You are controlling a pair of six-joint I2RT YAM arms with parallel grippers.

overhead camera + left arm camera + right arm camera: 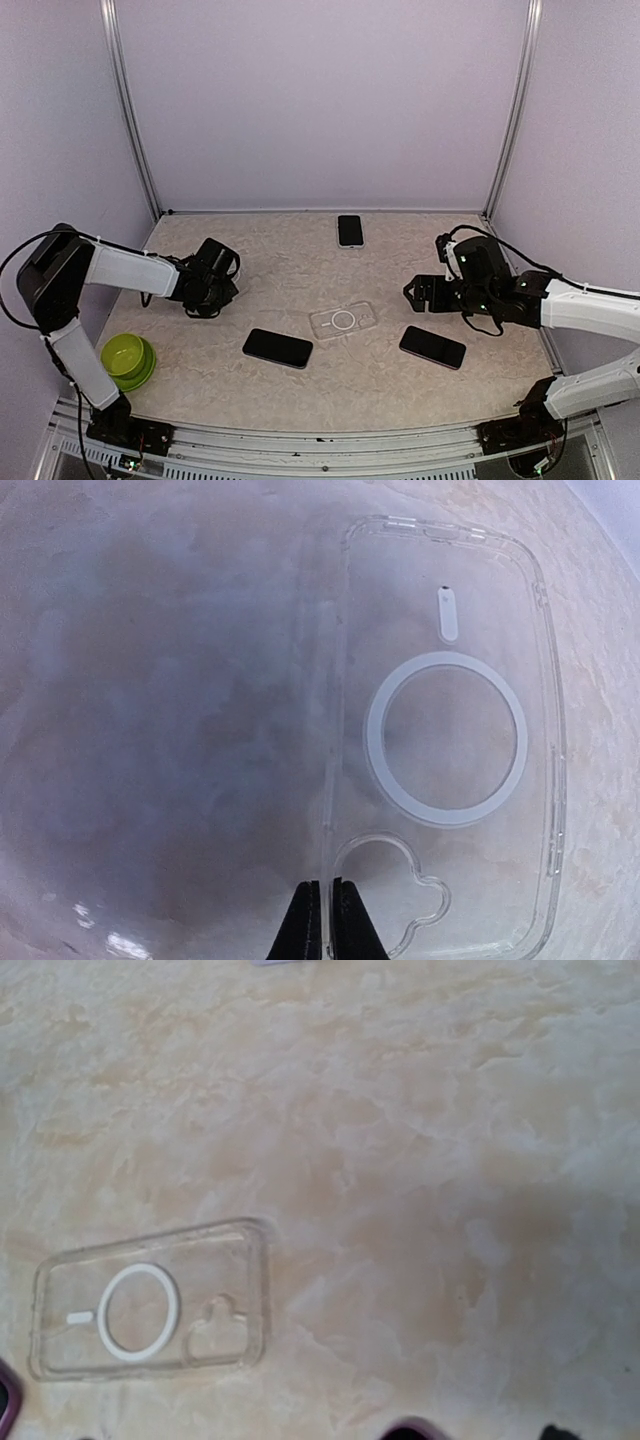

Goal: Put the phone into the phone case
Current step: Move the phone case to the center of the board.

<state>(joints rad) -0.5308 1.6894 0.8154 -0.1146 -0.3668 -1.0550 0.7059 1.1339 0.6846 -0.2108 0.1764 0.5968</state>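
A clear phone case (pixel 343 320) with a white ring lies flat mid-table; it also shows in the right wrist view (pixel 150 1305). Three black phones lie flat: one left of the case (pixel 277 347), one to its right (pixel 432 347), one at the back (pixel 350 230). My left gripper (pixel 205 295) sits low at the left. In the left wrist view its fingers (pixel 326 900) are shut on the side wall of a clear case (pixel 450 740) that fills that view. My right gripper (pixel 413 294) hovers open and empty right of the mid-table case, above the right phone.
A green bowl (pixel 127 360) sits at the near left beside the left arm's base. White walls close the table at the back and both sides.
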